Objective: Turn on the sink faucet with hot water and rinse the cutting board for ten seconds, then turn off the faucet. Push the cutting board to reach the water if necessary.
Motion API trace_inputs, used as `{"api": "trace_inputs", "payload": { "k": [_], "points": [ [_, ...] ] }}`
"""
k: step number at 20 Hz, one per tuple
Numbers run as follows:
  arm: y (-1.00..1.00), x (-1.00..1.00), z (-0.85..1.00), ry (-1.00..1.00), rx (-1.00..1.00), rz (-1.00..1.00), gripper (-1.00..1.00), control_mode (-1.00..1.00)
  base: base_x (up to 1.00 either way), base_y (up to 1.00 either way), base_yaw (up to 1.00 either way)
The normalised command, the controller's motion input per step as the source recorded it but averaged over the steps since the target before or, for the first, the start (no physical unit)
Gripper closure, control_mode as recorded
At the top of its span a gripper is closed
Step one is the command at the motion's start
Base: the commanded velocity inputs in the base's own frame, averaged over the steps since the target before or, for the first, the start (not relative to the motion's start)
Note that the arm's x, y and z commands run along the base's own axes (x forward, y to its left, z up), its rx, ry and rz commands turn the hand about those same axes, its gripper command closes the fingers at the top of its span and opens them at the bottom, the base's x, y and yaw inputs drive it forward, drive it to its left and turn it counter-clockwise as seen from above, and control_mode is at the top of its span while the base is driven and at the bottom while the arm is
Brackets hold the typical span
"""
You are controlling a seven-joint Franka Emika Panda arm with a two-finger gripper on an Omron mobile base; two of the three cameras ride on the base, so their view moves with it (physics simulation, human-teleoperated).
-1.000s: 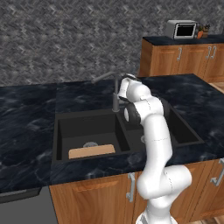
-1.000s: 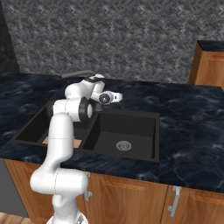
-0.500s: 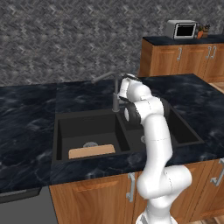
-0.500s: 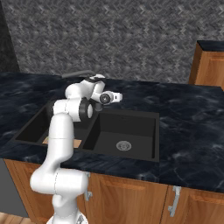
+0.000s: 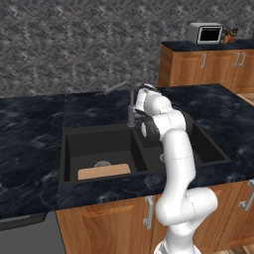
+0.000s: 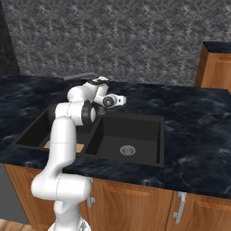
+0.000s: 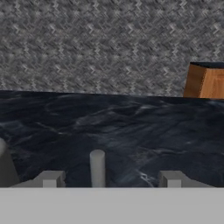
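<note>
Black and matte, the sink (image 5: 74, 149) sits sunk in a dark marbled counter (image 5: 30, 129) in the left base view. In its left basin the cutting board (image 5: 104, 171) lies flat against the near wall, just in front of the round silver drain (image 5: 102, 163). The faucet (image 5: 131, 111) stands on the divider between the basins at the back rim, its thin spout (image 5: 117, 88) angled down and to the left over the left basin. The white arm (image 5: 173, 163) rises from the lower right and bends back toward the faucet, its wrist pressed close beside the post. No stream falls from the spout. A toaster oven (image 5: 206, 33) stands on the far wooden cabinets (image 5: 198, 64).

From the right base view, the arm rises at the lower left and its hand end sits at the back rim by the faucet, whose spout (image 6: 80, 76) sticks out to the left behind it. A sliver of the board (image 6: 79, 147) shows beside the arm in the left basin; the right basin (image 6: 131, 135) holds a silver drain (image 6: 127, 150).

Through the hand view, the gripper (image 7: 109, 180) has its two fingers (image 7: 50, 179) spread apart with a small grey lever (image 7: 97, 168) standing upright between them, nearer the left one; contact cannot be told. Beyond lie the counter and a grey patterned wall (image 7: 109, 43).
</note>
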Motion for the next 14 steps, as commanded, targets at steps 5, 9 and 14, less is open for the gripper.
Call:
{"api": "trace_inputs", "payload": {
  "k": [5,9,14],
  "points": [
    [0.00,0.00,0.00,0.00,0.00,0.00,1.00,-1.00,0.00,0.00,0.00],
    [0.00,0.00,0.00,0.00,0.00,0.00,1.00,-1.00,0.00,0.00,0.00],
    [0.00,0.00,0.00,0.00,0.00,0.00,1.00,-1.00,0.00,0.00,0.00]
  ]
}}
